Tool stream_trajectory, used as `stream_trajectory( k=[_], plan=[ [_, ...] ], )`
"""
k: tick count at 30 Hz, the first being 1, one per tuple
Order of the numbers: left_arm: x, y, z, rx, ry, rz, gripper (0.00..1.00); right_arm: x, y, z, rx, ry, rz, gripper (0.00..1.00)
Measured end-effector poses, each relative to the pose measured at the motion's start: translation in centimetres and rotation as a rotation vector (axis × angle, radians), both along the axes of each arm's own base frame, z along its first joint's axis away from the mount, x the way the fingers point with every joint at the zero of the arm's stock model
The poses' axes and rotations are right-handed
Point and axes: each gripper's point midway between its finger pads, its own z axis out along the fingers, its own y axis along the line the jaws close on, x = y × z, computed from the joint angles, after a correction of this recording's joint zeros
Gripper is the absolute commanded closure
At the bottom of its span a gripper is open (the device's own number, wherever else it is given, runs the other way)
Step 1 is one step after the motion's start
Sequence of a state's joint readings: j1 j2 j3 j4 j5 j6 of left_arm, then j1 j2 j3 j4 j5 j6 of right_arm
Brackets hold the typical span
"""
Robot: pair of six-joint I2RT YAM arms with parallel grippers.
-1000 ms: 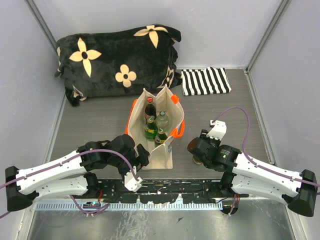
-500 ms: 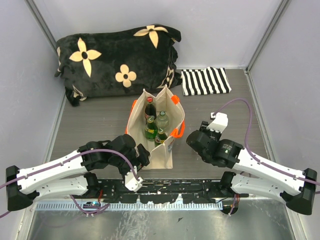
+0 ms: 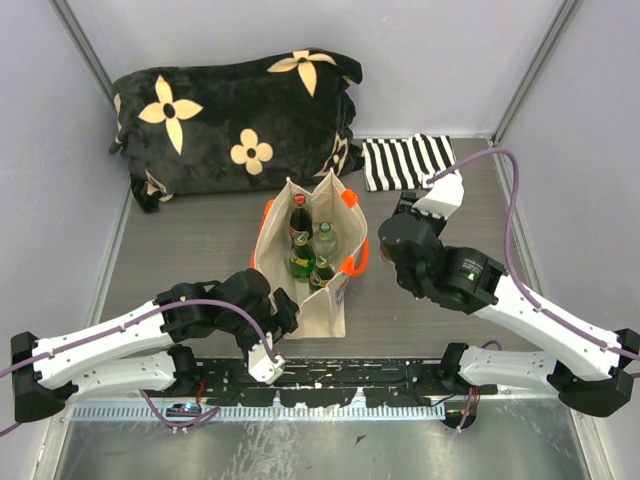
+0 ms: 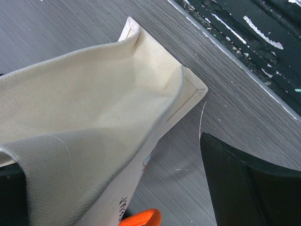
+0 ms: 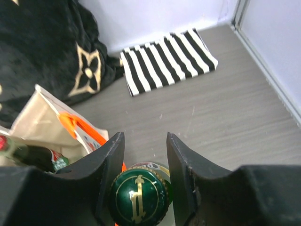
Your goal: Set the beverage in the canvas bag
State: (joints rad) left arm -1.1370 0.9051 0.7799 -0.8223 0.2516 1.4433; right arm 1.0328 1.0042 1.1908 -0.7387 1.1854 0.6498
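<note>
The canvas bag (image 3: 322, 302) stands upright mid-table, beige with orange handles (image 3: 357, 262), and several bottles (image 3: 303, 262) stand inside it. My right gripper (image 3: 392, 250) hovers just right of the bag's right handle. In the right wrist view it (image 5: 145, 141) is shut on a green bottle with a green and gold cap (image 5: 139, 196), with the bag's rim at lower left. My left gripper (image 3: 282, 312) is at the bag's near left corner. In the left wrist view its jaws (image 4: 108, 155) are wide apart, with the bag's cloth (image 4: 84, 108) between them.
A black flowered cushion (image 3: 235, 120) lies at the back left. A black and white striped cloth (image 3: 410, 162) lies at the back right, also in the right wrist view (image 5: 167, 56). Grey walls close the sides. A black rail (image 3: 330, 380) runs along the near edge.
My right arm has risen and swung back with the bottle. The left arm and the bag have not moved.
</note>
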Motion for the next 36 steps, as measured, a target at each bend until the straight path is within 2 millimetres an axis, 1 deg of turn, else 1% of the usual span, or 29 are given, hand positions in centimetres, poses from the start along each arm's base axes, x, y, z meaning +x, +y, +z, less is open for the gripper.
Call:
stream_trajectory(
  k=[4, 7, 9, 11, 13, 17, 19, 21, 24, 27, 31, 36],
  plan=[
    [0.0, 0.0, 0.0, 0.0, -0.002, -0.003, 0.02, 1.0, 0.8, 4.0, -0.032, -0.064, 0.018, 0.99],
    [0.0, 0.0, 0.0, 0.0, -0.003, -0.004, 0.02, 1.8, 1.6, 6.3, -0.059, -0.097, 0.034, 0.99],
    [0.0, 0.0, 0.0, 0.0, -0.005, -0.007, 0.02, 2.4, 2.6, 8.0, -0.079, -0.116, 0.053, 0.99],
    [0.1, -0.1, 0.0, 0.002, -0.007, -0.01, 0.02, 3.1, 3.8, 9.6, -0.088, -0.137, 0.081, 0.99],
    [0.1, -0.3, -0.1, 0.002, -0.01, -0.013, 0.02, 3.9, 5.6, 11.3, -0.09, -0.158, 0.131, 0.99],
    [0.5, -0.9, -0.2, 0.005, -0.014, -0.014, 0.02, 5.1, 9.4, 13.5, -0.084, -0.187, 0.244, 0.99],
    [0.8, -1.2, -0.1, 0.004, -0.019, -0.01, 0.02, 5.5, 11.2, 13.6, -0.078, -0.189, 0.302, 0.99],
    [1.0, -1.4, -0.1, 0.005, -0.024, -0.006, 0.02, 5.7, 12.7, 13.2, -0.076, -0.181, 0.355, 0.99],
    [1.1, -1.4, 0.0, 0.005, -0.029, -0.002, 0.02, 5.8, 14.8, 11.7, -0.08, -0.148, 0.431, 0.99],
    [1.1, -1.3, 0.2, -0.001, -0.033, 0.003, 0.02, 5.7, 16.3, 10.3, -0.078, -0.112, 0.49, 0.99],
    [1.4, -1.1, 0.8, -0.017, -0.043, 0.035, 0.02, 5.5, 17.6, 8.7, -0.059, -0.078, 0.546, 0.99],
    [1.8, -0.8, 2.5, -0.072, -0.052, 0.096, 0.02, 5.2, 18.4, 7.8, -0.038, -0.057, 0.58, 0.99]
  ],
)
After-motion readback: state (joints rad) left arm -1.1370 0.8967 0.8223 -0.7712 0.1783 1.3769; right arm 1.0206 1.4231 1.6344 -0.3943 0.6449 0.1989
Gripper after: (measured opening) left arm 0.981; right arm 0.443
